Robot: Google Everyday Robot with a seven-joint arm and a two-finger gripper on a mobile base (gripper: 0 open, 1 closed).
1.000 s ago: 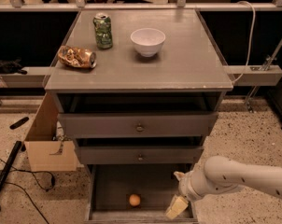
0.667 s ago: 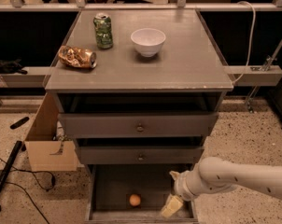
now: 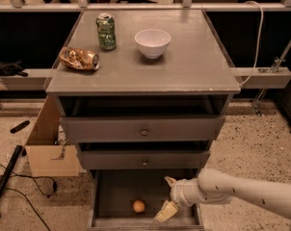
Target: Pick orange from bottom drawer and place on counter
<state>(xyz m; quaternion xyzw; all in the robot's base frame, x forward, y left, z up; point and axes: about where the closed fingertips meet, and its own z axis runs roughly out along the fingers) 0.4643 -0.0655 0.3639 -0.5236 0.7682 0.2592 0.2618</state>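
Orange: on the floor of the open bottom drawer, near its front.
Hand: in the drawer, just right of the fruit, spread apart, holding nothing.
Counter: carries bowl, can, crushed can.

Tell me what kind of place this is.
Probably a robotics lab or workshop: a grey drawer cabinet stands on a speckled floor, with loose cables and a cardboard box beside it. The gripper hangs open in the bottom drawer, near the orange, not touching it.

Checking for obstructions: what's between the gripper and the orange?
Camera view: only bare bottom drawer floor between the orange and the gripper at the drawer's right.
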